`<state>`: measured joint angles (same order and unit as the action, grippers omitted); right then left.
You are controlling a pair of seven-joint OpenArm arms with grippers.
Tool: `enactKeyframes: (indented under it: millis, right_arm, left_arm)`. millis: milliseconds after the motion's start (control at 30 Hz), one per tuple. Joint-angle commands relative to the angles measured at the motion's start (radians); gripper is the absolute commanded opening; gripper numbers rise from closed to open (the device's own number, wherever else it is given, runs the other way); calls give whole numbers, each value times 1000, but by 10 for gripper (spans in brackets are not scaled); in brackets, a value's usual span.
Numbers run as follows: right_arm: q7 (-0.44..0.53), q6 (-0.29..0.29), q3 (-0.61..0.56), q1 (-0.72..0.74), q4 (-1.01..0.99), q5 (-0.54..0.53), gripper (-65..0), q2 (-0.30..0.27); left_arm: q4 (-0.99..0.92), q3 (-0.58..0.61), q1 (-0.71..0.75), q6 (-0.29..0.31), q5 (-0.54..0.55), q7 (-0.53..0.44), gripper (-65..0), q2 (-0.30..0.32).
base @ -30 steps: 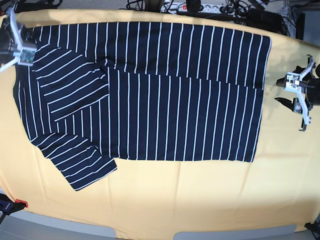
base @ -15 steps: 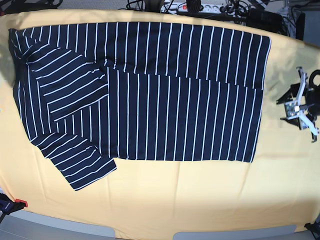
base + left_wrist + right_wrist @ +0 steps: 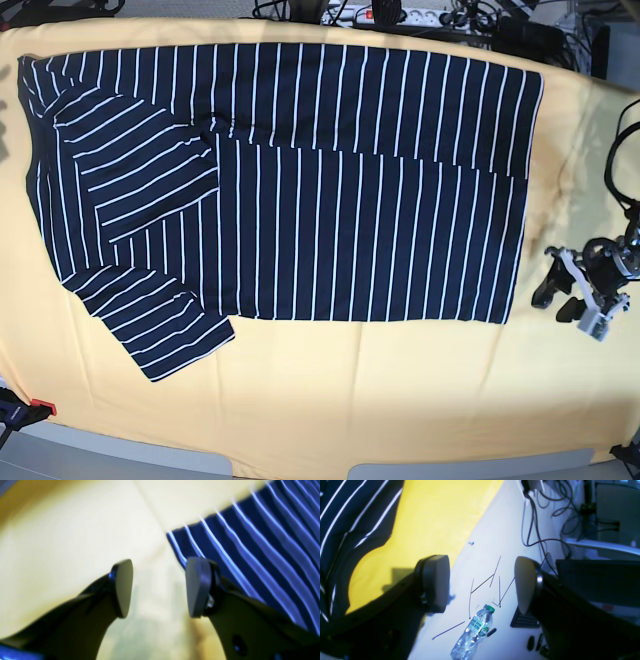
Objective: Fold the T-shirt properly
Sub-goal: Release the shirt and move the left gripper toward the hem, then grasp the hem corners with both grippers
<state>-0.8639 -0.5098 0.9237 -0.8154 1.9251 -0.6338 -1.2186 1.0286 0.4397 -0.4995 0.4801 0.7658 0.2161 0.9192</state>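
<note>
The navy T-shirt with thin white stripes (image 3: 300, 190) lies flat on the yellow table (image 3: 350, 390). One sleeve is folded in over the body at the left, and the other sleeve (image 3: 160, 330) sticks out at the lower left. My left gripper (image 3: 557, 296) is open and empty, well above the table just right of the shirt's lower right hem corner. In the left wrist view, the left gripper (image 3: 158, 590) shows that corner (image 3: 250, 542) beside its right finger. My right gripper (image 3: 481, 585) is open and empty beyond the table edge, with shirt cloth (image 3: 345, 505) at the upper left. It is out of the base view.
A power strip and cables (image 3: 400, 12) lie behind the table's back edge. A red clamp (image 3: 30, 407) sits at the front left corner. In the right wrist view a plastic bottle (image 3: 472, 635) and cables (image 3: 545, 517) lie on the floor.
My left gripper has moved toward the front of the table, down beside the shirt's lower right corner. My right gripper left the shirt's upper left corner and went out of the base view.
</note>
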Motion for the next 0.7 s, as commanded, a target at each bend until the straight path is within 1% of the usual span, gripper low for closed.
enactKeyframes:
  millis: [0, 100, 167, 267, 367, 467, 533, 600, 667]
  right_arm:
    - [8, 32, 14, 10, 3, 23, -228, -26]
    - [17, 58, 14, 13, 4, 35, -228, -29]
    - [24, 58, 14, 13, 4, 36, -228, -30]
    - [23, 57, 14, 13, 4, 36, -228, -29]
    - [23, 58, 14, 13, 4, 36, -228, -28]
    - [23, 59, 14, 13, 4, 36, -228, -28]
    - [23, 61, 14, 13, 4, 36, -228, -28]
    - [23, 68, 14, 13, 4, 36, -228, -28]
    - [22, 69, 14, 13, 4, 36, -228, -28]
  left_arm:
    - [-50, -45, -20, 18, 36, -4, -307, -10]
    - [-212, -95, -40, 108, 56, -6, -307, -109]
    - [-296, -95, -53, 138, 56, -11, -307, -167]
    - [-377, -95, -64, 116, 55, -48, -307, -234]
    - [-417, -95, -72, 100, -4, -80, -307, -282]
    - [-423, -95, -72, 100, -56, -79, -307, -325]
    - [-423, -95, -72, 100, -75, -58, -307, -355]
    - [-422, -95, -72, 105, -74, -32, -307, -382]
    - [-422, -95, -72, 144, -74, -18, -307, -402]
